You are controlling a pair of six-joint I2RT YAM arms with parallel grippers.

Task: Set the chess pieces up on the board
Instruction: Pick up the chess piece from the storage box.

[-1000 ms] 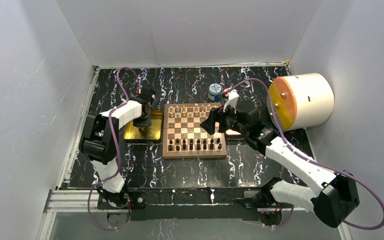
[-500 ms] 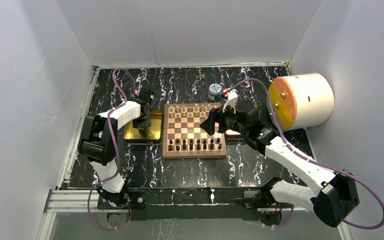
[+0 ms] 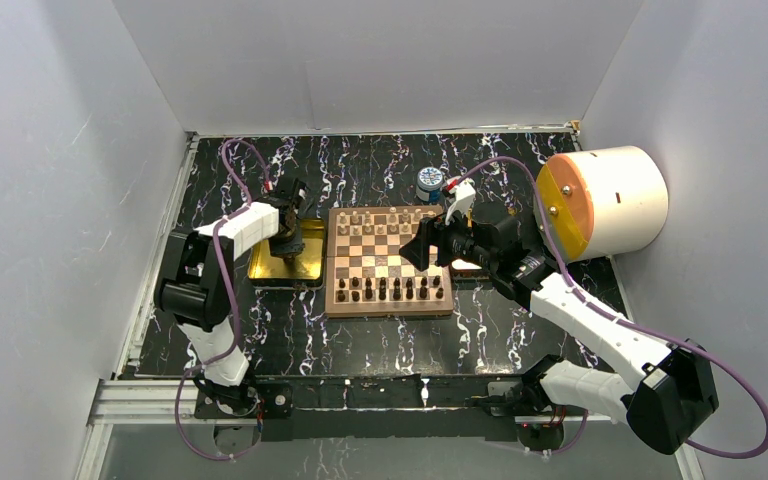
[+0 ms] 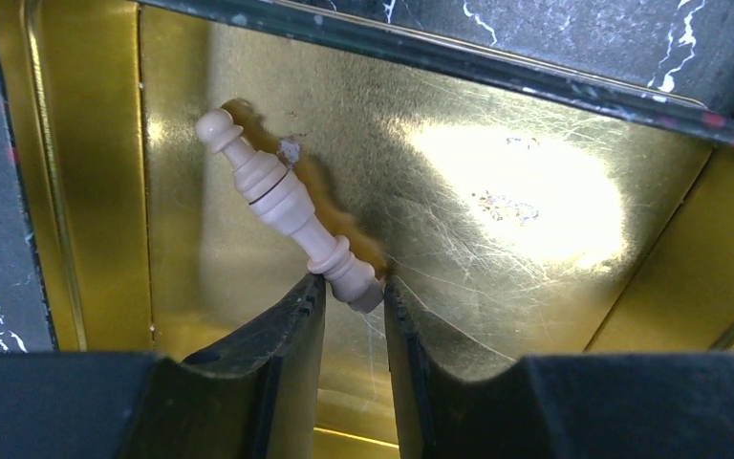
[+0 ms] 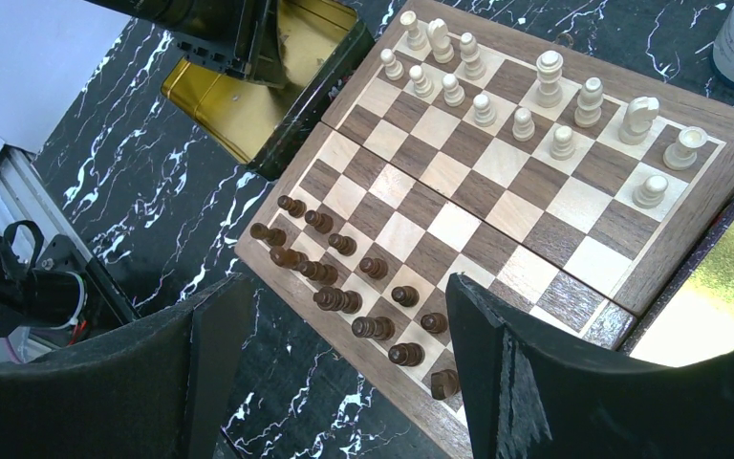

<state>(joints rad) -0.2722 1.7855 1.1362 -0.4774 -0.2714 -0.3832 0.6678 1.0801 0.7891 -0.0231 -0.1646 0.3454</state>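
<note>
Mostly done: cream chess pieces (image 5: pixel 523 122) filled the two far rows of the board (image 5: pixel 454 225) apart from a gap or two, and dark pieces (image 5: pixel 373 266) lined the near rows. Two more cream pieces (image 4: pixel 282 210), a pawn and a taller one, lay base to base in the gold tray (image 4: pixel 535 220) left of the board, with the left gripper (image 4: pixel 354 292) nearly closed at the taller one's head. The right gripper (image 5: pixel 344 287) hung wide open and empty over the board's right side.

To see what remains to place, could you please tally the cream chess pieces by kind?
Cream pawns on the board: 7
Taller cream pieces on its back row: 7
Cream pieces at the left pincer, in the gold tray: 2 (a pawn and a taller piece)
Total: 16
</note>
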